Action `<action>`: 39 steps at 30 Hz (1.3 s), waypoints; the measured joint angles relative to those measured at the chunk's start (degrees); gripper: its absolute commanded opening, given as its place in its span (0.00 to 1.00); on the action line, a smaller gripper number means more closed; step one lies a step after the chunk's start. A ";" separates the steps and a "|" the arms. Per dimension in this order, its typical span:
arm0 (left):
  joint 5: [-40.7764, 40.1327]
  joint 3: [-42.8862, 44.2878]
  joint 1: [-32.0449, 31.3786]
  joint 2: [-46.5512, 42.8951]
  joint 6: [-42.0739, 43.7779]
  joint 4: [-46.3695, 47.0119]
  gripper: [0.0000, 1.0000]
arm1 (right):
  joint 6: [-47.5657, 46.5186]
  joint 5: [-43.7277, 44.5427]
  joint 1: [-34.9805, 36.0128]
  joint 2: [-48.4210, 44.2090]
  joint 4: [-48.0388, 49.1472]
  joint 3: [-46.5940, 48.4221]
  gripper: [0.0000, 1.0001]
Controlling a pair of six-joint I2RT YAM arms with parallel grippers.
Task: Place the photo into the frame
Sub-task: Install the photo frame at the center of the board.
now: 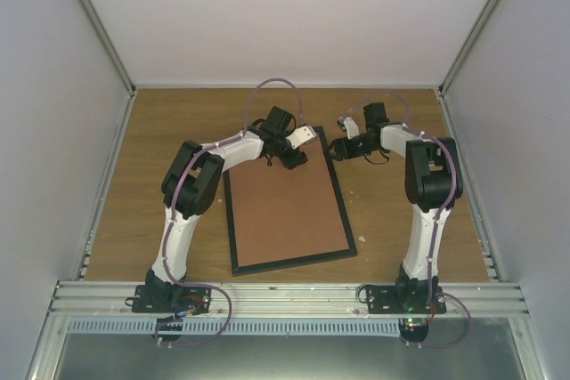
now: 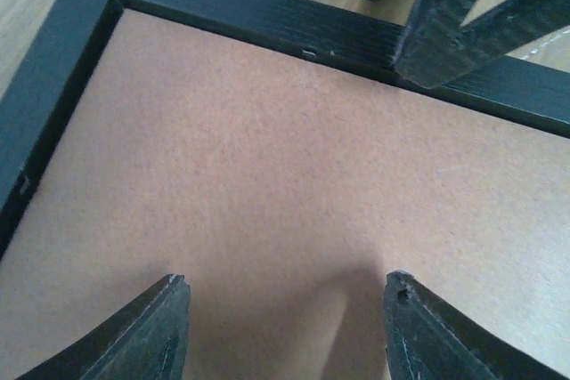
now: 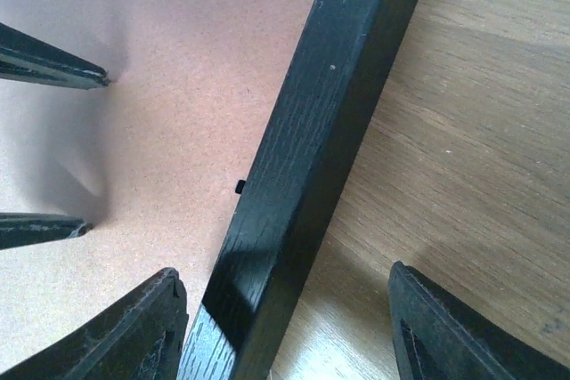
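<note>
Thin black frame (image 1: 341, 211) with visible wood grain, lying flat mid-table (image 1: 116, 220), filled by a matte brown backing board (image 1: 285, 211). Left gripper (image 2: 285, 309) open above the board's far end; right gripper (image 3: 285, 318) open, straddling the frame's right rail.

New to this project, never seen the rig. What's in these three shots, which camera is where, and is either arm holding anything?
Two robot arms are bolted at the near edge of a wooden table. The overhead view looks down from behind them; the other two views come from cameras on each wrist. On the table lies a black frame, back up, filled by a brown backing board. The left gripper hovers open over the board near the far corner. The right gripper is open, its fingers straddling the frame's right rail. Neither holds anything. No photo is visible.
</note>
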 measured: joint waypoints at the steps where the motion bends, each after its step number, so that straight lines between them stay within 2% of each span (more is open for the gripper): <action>1: 0.44 0.15 0.26 -0.13 -0.22 -0.70 0.63 | 0.00 0.11 0.11 0.00 0.04 0.00 0.63; 5: 2.27 -0.70 1.64 -1.92 -2.27 -3.69 0.74 | 0.59 1.64 0.70 -0.33 0.26 0.02 0.64; 8: 3.10 -6.60 4.35 -7.37 -4.26 -4.24 0.97 | 0.96 3.93 1.55 -1.64 0.87 -0.81 0.69; 9: 3.19 -8.68 5.40 -9.62 -4.48 -4.31 0.99 | 0.90 5.05 1.95 -2.56 1.18 -1.46 0.70; 14: 5.18 -18.91 12.85 -23.67 -6.97 -3.89 0.99 | -1.20 8.66 5.75 -8.85 3.74 -4.63 0.65; 18: 7.34 -23.76 20.59 -30.60 -7.76 -3.96 0.99 | -6.43 8.22 10.99 -11.61 5.46 -4.70 0.62; 26: 4.68 -37.31 25.27 -34.82 -6.73 -6.34 0.99 | -13.68 8.59 23.76 -11.76 6.23 -6.10 0.59; 33: 4.61 -37.92 35.23 -35.36 -7.78 -7.50 0.99 | -15.19 11.37 33.79 -7.32 9.09 -4.94 0.59; 39: 5.42 -37.99 36.39 -35.32 -9.29 -7.65 0.99 | -15.63 16.59 37.24 -1.31 10.16 0.15 0.58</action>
